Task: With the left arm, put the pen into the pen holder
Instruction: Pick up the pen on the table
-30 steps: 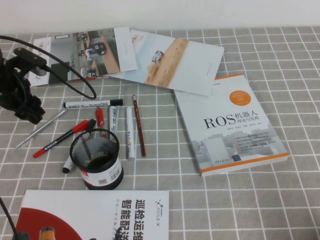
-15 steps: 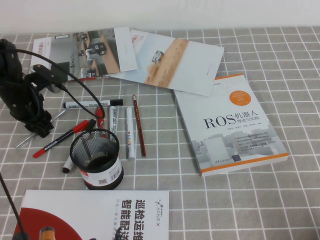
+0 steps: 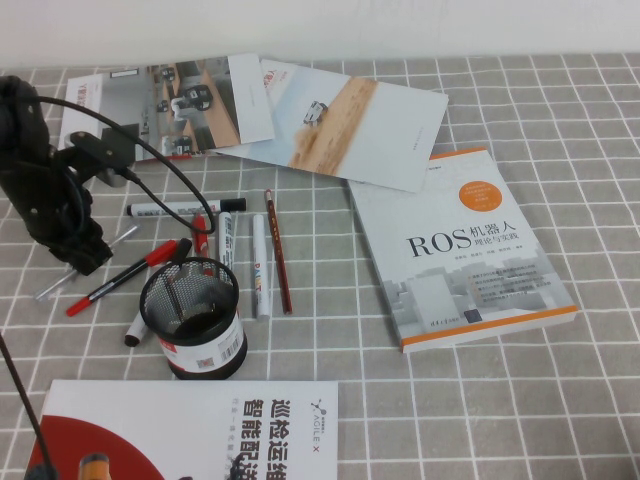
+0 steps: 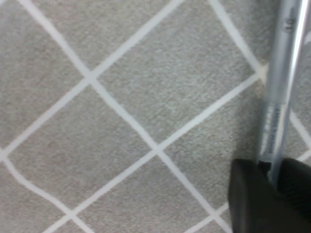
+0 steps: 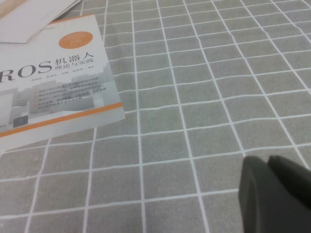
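Observation:
The thin silver-grey pen (image 3: 52,287) lies slanted on the grey checked cloth at the left, left of the black mesh pen holder (image 3: 195,320). My left gripper (image 3: 88,262) is down on the pen's middle. In the left wrist view the pen (image 4: 279,97) runs between the two black fingers (image 4: 250,199), which close on it at the gripper (image 4: 272,179). The pen rests on the cloth. My right gripper (image 5: 269,167) is shut and empty above bare cloth; it is outside the high view.
Beside the holder lie a black pen with red cap (image 3: 125,275), white markers (image 3: 185,208) and a dark red pencil (image 3: 278,250). A ROS book (image 3: 460,250) lies right, leaflets (image 3: 300,110) at the back, a booklet (image 3: 190,430) in front.
The left arm has come down over the pen's middle. The pen has hardly moved.

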Robot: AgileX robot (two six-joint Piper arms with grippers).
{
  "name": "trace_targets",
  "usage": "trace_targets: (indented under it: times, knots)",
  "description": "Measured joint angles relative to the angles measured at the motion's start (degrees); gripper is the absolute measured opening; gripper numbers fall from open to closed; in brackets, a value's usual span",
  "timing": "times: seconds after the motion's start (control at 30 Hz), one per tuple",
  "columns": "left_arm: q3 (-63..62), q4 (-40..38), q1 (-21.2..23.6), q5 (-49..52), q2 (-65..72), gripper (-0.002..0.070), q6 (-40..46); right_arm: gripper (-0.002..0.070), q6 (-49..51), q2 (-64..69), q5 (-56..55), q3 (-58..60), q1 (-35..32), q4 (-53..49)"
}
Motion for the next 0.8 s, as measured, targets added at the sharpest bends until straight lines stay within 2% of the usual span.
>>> trace_targets:
  times: [0.1,0.53,0.8]
  knots:
    - [0.00,-0.38,0.00,0.31,0.00,0.0050,-0.11,-0.0015,0.00,0.00,0.00,0.00,0.00,0.09]
    - [0.05,0.00,0.00,0.51,-0.77,0.0048,-1.84,-0.0015,0.00,0.00,0.00,0.00,0.00,0.55]
    - [0.52,-4.53,0.11,1.26,-10.61,0.0048,-4.02,-0.0015,0.00,0.00,0.00,0.00,0.00,0.55]
